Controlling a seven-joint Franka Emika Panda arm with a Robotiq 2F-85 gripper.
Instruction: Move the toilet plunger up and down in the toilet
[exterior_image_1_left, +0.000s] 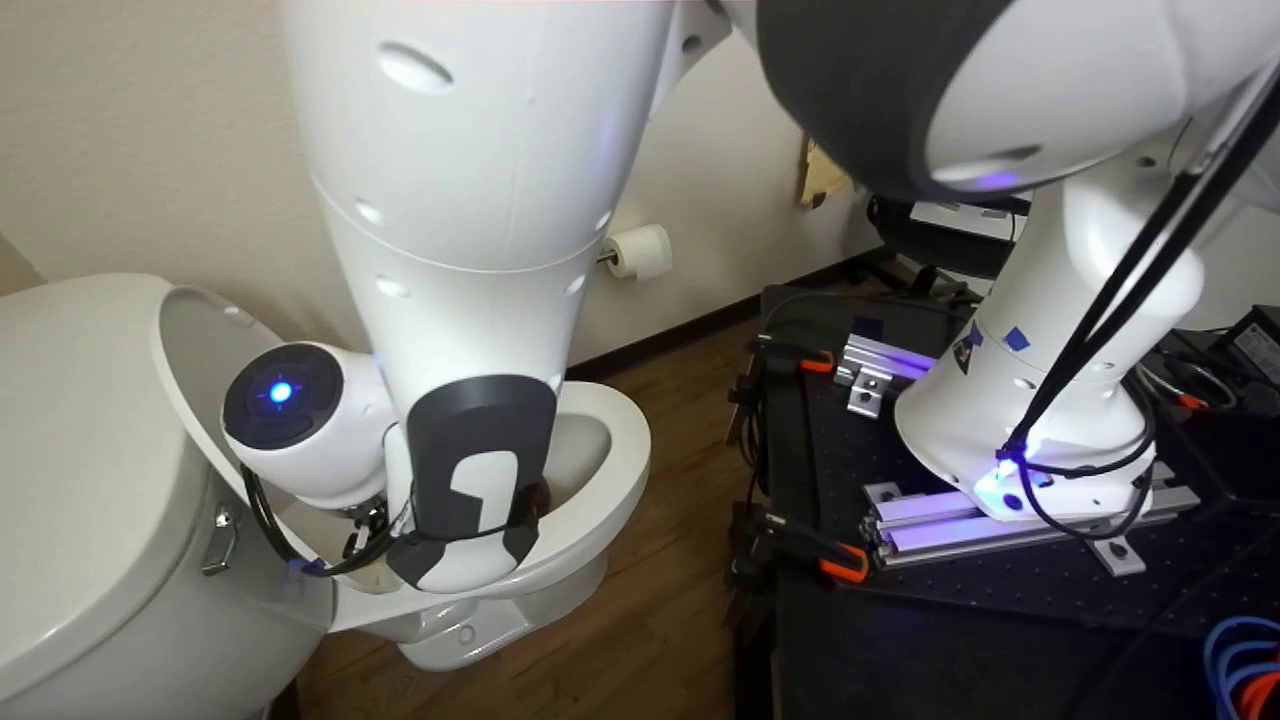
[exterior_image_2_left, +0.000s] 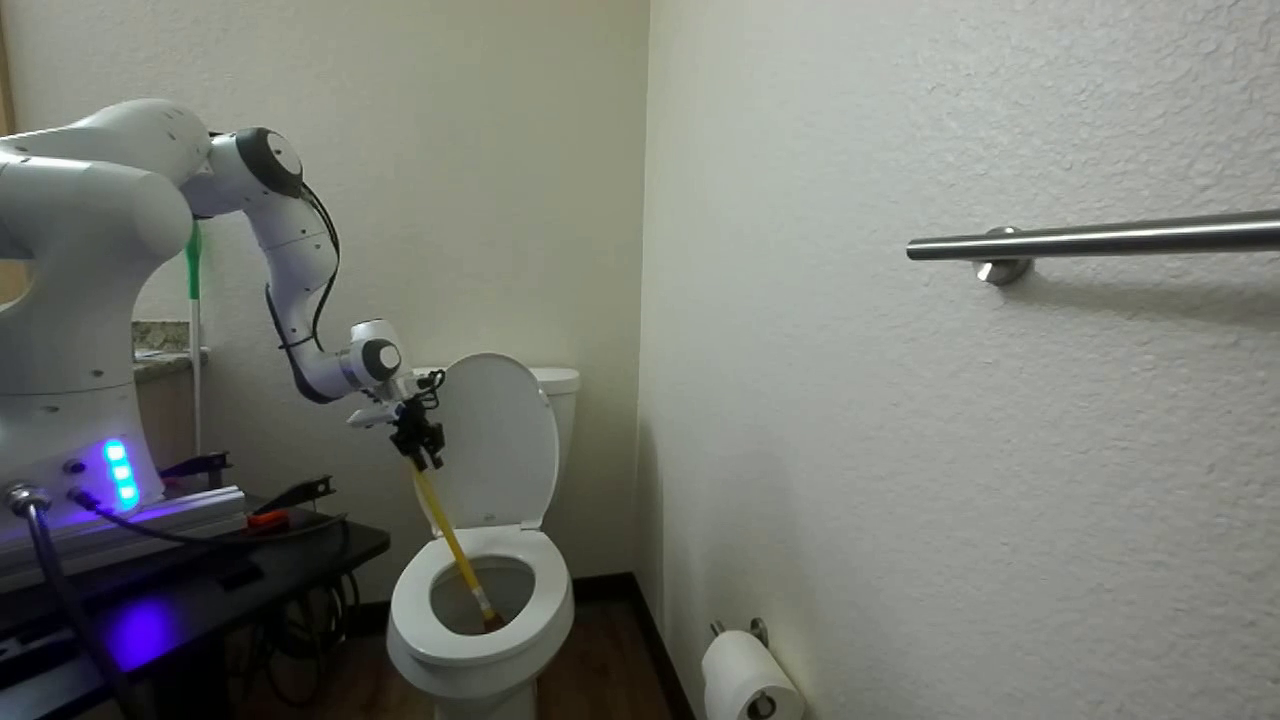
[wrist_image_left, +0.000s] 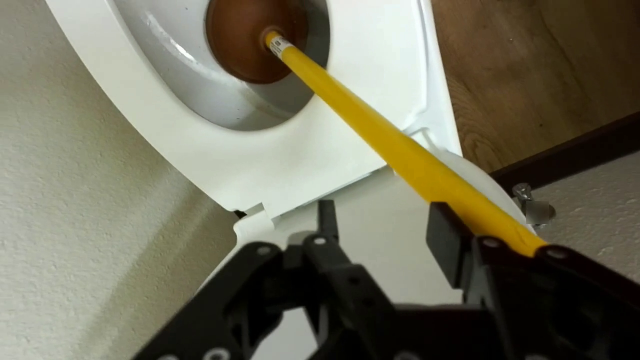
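The toilet plunger (exterior_image_2_left: 447, 530) leans in the toilet bowl in an exterior view, its yellow handle slanting up to my gripper. In the wrist view its brown rubber cup (wrist_image_left: 240, 47) is inside the bowl, and the yellow handle (wrist_image_left: 367, 121) runs to the lower right. My gripper (wrist_image_left: 385, 222) is open, with nothing between its fingers. The handle passes outside and behind the right finger; I cannot tell if they touch. The gripper (exterior_image_2_left: 428, 462) is above the bowl. The white toilet (exterior_image_2_left: 450, 640) has its lid raised; it also shows in an exterior view (exterior_image_1_left: 615, 480), where my arm hides the gripper.
The raised lid (exterior_image_2_left: 500, 440) and tank (exterior_image_1_left: 70, 480) stand close behind the gripper. A black table (exterior_image_1_left: 830, 640) holds the arm's base and orange-tipped clamps. A toilet paper roll (exterior_image_2_left: 745, 680) and a metal bar (exterior_image_2_left: 1100, 240) are on the walls.
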